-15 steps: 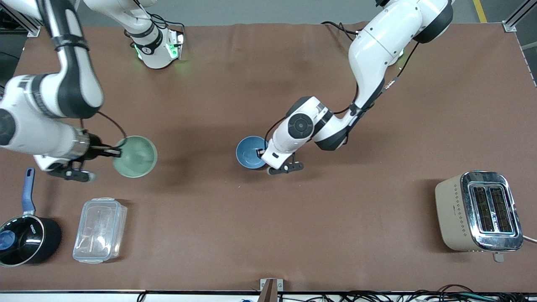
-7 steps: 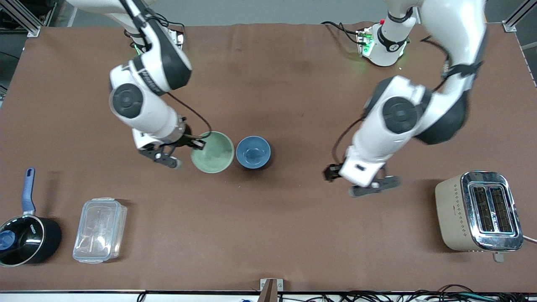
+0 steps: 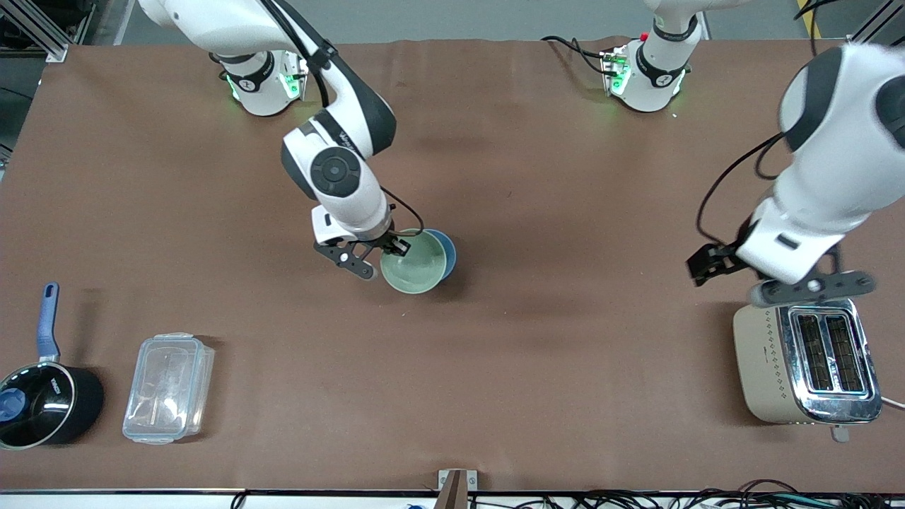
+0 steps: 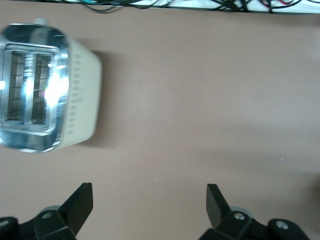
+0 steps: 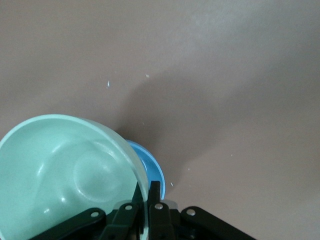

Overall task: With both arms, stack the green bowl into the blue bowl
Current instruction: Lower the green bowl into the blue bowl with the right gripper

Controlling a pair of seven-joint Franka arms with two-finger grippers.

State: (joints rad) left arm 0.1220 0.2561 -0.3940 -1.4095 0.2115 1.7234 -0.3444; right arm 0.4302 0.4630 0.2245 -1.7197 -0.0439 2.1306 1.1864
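1. Starting at the right arm's end of the table: black saucepan [image 3: 67,396] with a blue handle, upright, well apart from the blue bowl [image 3: 448,249] and nearer to the front camera than it.
2. Just beside the saucepan, a little closer to the blue bowl: clear plastic container [image 3: 168,387], lid on, also nearer to the front camera than the bowl.
3. Reaching from its base down over the middle of the table: right arm, with the right gripper [image 3: 397,247] just above the blue bowl's edge on the side toward the right arm's end.
4. Clenched on the rim of the green bowl [image 3: 413,263]; in the right wrist view, fingers [image 5: 156,197] pinching the rim wall, one inside and one outside.
5. Green bowl held tilted over the blue bowl, covering most of it; only a crescent of blue rim showing on the side toward the left arm's end. Contact between the two bowls: cannot tell.
6. Blue bowl itself on the table, near its middle.
7. Still moving away, already well apart from the blue bowl, toward the left arm's end: left gripper [image 3: 709,264], over bare table [image 3: 565,396] just beside the toaster, jaws released and wide, holding nothing.
8. Farthest from the blue bowl at that end, nearer to the front camera: beige toaster [image 3: 767,360] with a chrome top, two slots up.
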